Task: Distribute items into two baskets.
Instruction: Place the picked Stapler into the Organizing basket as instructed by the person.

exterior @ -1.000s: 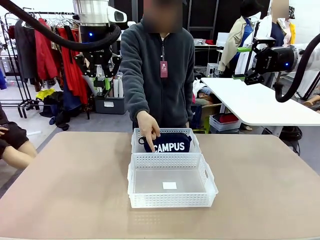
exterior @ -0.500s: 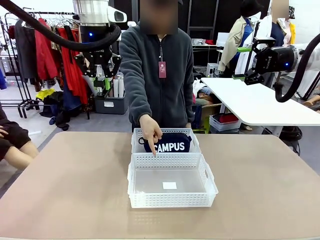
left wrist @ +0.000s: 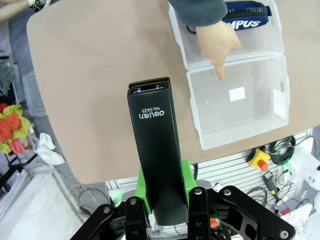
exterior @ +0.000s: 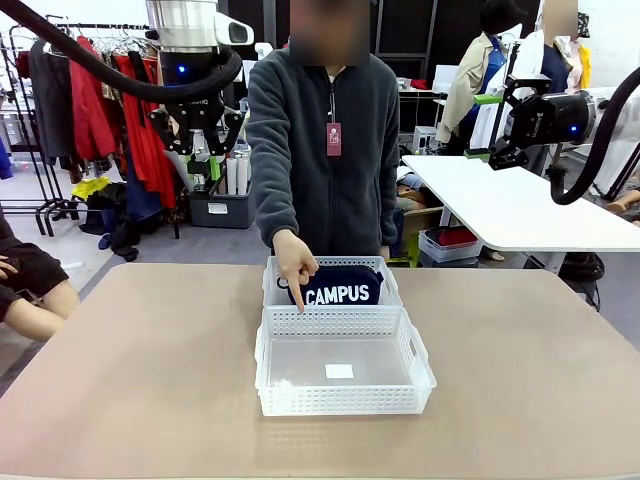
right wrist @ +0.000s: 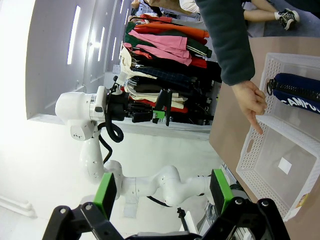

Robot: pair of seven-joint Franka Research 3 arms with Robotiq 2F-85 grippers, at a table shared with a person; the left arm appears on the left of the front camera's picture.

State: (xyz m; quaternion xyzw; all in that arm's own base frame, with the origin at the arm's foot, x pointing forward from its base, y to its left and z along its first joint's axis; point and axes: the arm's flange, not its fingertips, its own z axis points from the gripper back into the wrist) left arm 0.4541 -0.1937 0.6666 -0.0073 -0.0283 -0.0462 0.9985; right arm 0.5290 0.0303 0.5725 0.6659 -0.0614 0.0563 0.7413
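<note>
Your left hand (left wrist: 164, 185) is clamped on the stapler (left wrist: 152, 150), high over the worktop (exterior: 130, 360). Your right hand (right wrist: 162, 192) is wide apart. The pouch (exterior: 338, 287) sits in the far basket (exterior: 392, 292), a person's finger (exterior: 298, 298) beside it.

On the table (exterior: 130, 380), near basket (exterior: 340, 402) abuts far basket (exterior: 391, 290).

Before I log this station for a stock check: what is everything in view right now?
far basket: one, white, mid-table, holds the pouch
near basket: one, white, right beside the far one, holds a white label
pouch: one, navy, white CAMPUS lettering
stapler: one, black, held high in the left gripper
table: one, tan
clothes rack: one, mostly red garments, background left
person's hand: one, index finger pointing down at the near basket
left gripper: shut on the stapler
right gripper: open, empty, raised
</note>
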